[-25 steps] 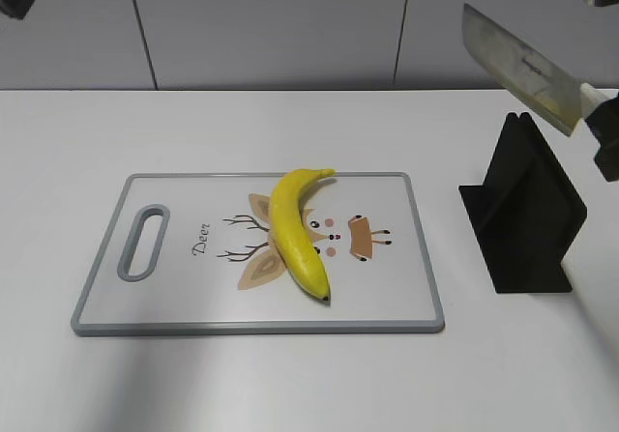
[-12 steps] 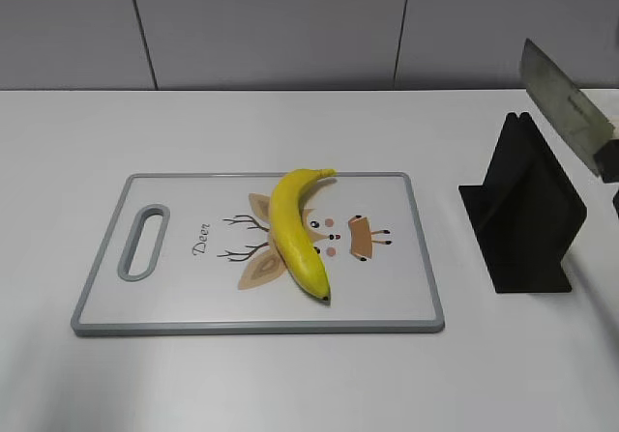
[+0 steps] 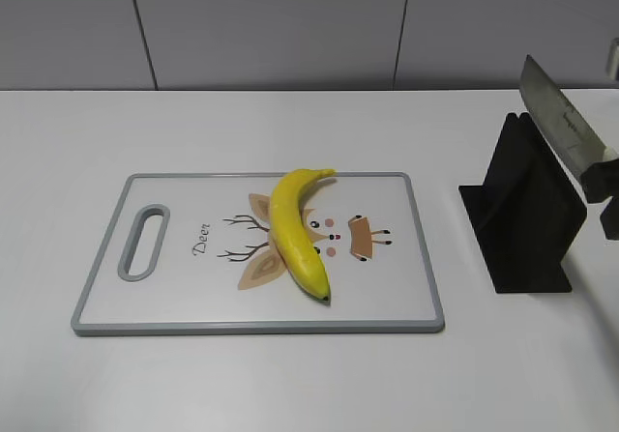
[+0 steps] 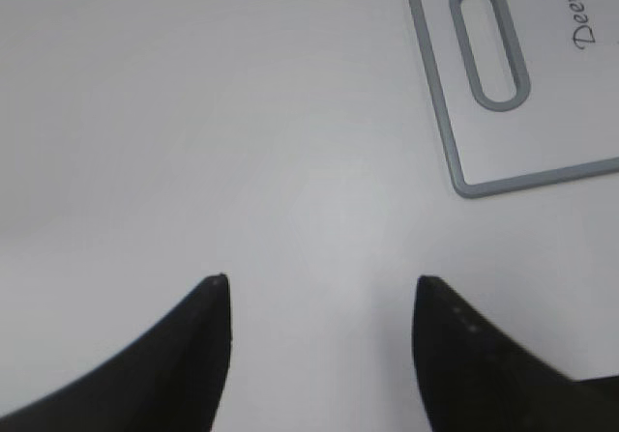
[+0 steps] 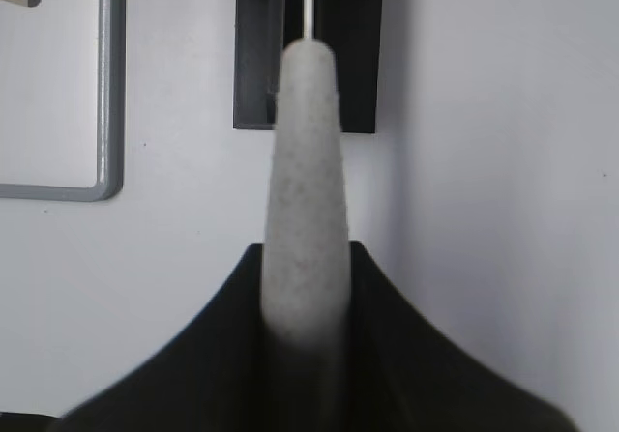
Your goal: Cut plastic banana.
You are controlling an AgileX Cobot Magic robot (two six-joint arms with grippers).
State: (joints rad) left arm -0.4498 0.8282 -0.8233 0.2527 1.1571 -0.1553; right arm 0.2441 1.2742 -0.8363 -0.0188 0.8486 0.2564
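White table [image 3: 290, 384]: right gripper [image 5: 306, 302] clamped on knife [image 3: 563, 128], lower than before; left gripper [image 4: 319, 302] agape, empty.

Right gripper [image 5: 305, 297] at the far right edge of the exterior view, raised above table level, fingers closed on a pale handle held between them, pointing forward away from the wrist. Left gripper [image 4: 319, 302] out of the exterior view; wrist camera shows its two dark fingertips [image 4: 208, 306] apart, nothing between them.

The knife [image 3: 563, 123] handle and right hand [image 3: 609, 215] run off the exterior view's right edge.
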